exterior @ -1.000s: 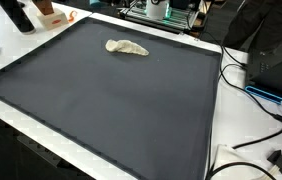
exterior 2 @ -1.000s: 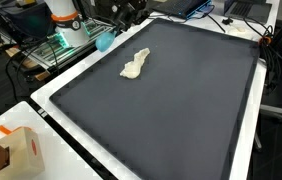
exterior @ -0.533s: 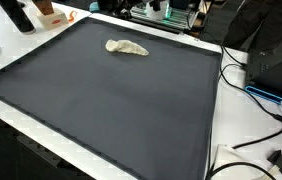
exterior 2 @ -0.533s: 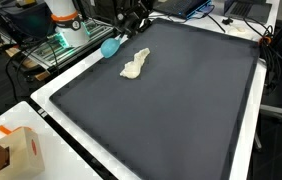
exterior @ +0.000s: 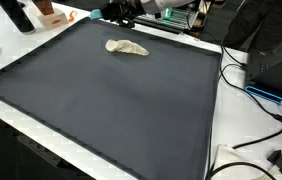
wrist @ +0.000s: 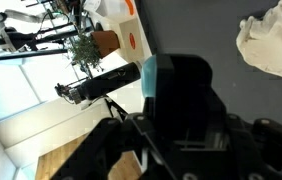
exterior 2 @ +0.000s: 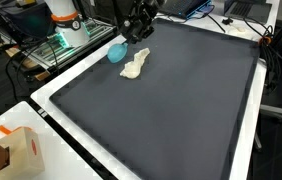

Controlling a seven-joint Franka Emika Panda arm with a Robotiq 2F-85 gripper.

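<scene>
The black, angular gripper [exterior 2: 125, 42] is clenched on a rounded teal-blue lump [exterior 2: 117, 51] with a smooth, matte skin. In the wrist view the same lump [wrist: 157, 82] shows as a pale blue block pressed against a broad black finger [wrist: 193, 100]. The lump hangs over the far rim of a flat, dark grey, faintly textured mat [exterior 2: 181, 110], just beside a crumpled piece of cream dough [exterior 2: 133, 66]. The dough lies in a long, wrinkled twist on the mat; both exterior views show it, and the wrist view has it as soft folds [wrist: 276, 40]. A smooth orange-and-white carton [exterior 2: 21, 150] stands on the white table edge, well apart.

Compared with a second ago, the gripper [exterior: 117, 11] has come in over the mat's edge, carrying the lump closer to the dough. The dough itself has not shifted.
</scene>
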